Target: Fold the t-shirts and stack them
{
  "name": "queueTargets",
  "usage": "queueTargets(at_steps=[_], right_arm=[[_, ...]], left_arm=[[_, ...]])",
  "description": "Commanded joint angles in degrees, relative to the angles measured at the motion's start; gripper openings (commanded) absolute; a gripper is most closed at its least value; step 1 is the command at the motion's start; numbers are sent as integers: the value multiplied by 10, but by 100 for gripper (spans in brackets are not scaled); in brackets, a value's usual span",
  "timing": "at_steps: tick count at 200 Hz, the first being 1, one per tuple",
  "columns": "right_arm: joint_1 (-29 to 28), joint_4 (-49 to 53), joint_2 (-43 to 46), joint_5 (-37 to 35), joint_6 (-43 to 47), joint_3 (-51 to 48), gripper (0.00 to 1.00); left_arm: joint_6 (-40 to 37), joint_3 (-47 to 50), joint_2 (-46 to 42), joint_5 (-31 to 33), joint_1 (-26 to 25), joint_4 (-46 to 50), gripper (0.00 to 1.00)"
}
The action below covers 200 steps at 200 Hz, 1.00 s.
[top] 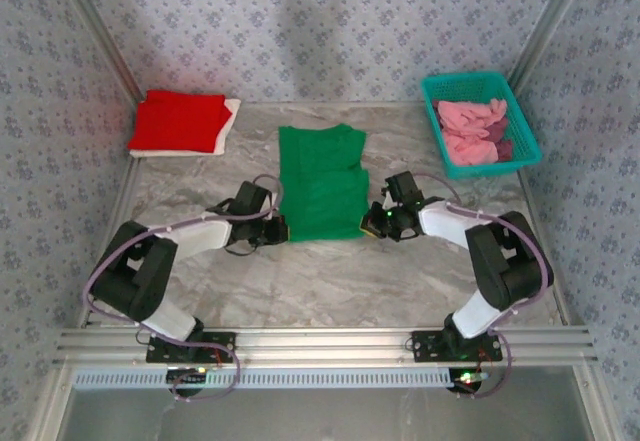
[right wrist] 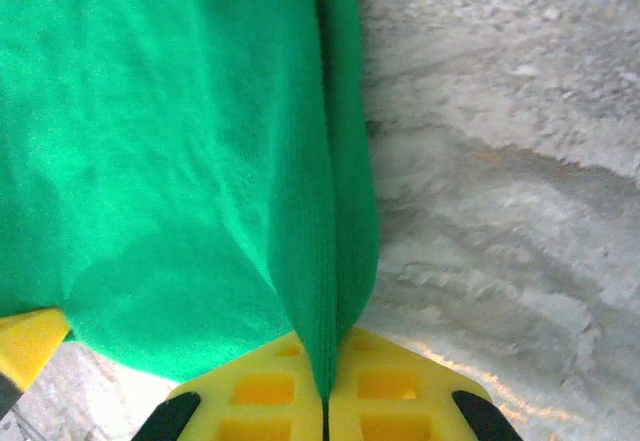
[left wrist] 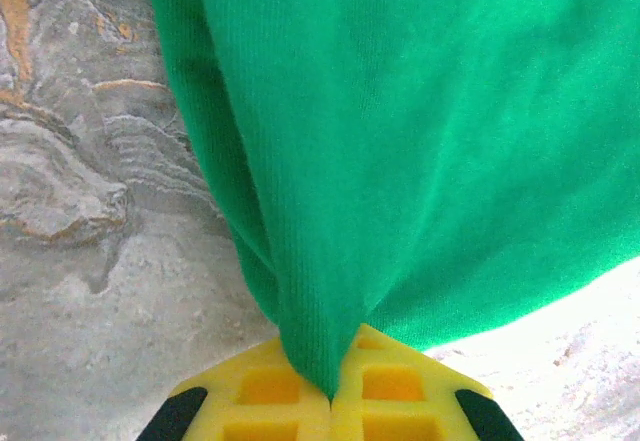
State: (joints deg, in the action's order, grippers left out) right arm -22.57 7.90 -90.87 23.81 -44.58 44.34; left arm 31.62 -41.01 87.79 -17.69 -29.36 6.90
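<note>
Marbled grey desk (top: 330, 281): green t-shirt (top: 321, 183) at centre; white t-shirt (top: 231, 113) under red t-shirt (top: 180, 119), far-left corner; teal basket (top: 488, 167) far right.

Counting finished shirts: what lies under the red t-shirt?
A white t-shirt, showing along the right and near edges of the red t-shirt. The rest is covered, so anything else beneath cannot be seen.

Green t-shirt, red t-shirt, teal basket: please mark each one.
green t-shirt (top: 322, 186), top external view, middle of the folded cloth
red t-shirt (top: 178, 119), top external view, centre of its upper face
teal basket (top: 492, 165), top external view, near wall
</note>
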Motion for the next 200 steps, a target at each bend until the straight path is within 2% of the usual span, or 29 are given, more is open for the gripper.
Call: queueTargets(at_steps=[1,28,46,80,111,136,165,200], right_arm=[[-5,21,28,-13,21,-20,0],[-18,12,44,-8,15,-66,0],[-47,19,71,-15,9,-99,0],[-127,50,198,-61,-31,-177,0],[-139,122,330,-98,-46,-205,0],[-127,168,382,-107,-47,-195,0],[-100,188,367,-106,-18,-134,0],[-48,205,317,-93,28,-29,0]], left_arm=[[6,15,-24,15,0,21,0],[22,51,-33,5,-6,14,0],[44,89,-62,1,-24,7,0],[105,134,-166,28,-99,64,0],[149,147,-283,73,-150,148,0],[145,147,-326,82,-151,167,0],[85,67,-289,92,-144,190,0],[32,-33,-231,44,-81,180,0]])
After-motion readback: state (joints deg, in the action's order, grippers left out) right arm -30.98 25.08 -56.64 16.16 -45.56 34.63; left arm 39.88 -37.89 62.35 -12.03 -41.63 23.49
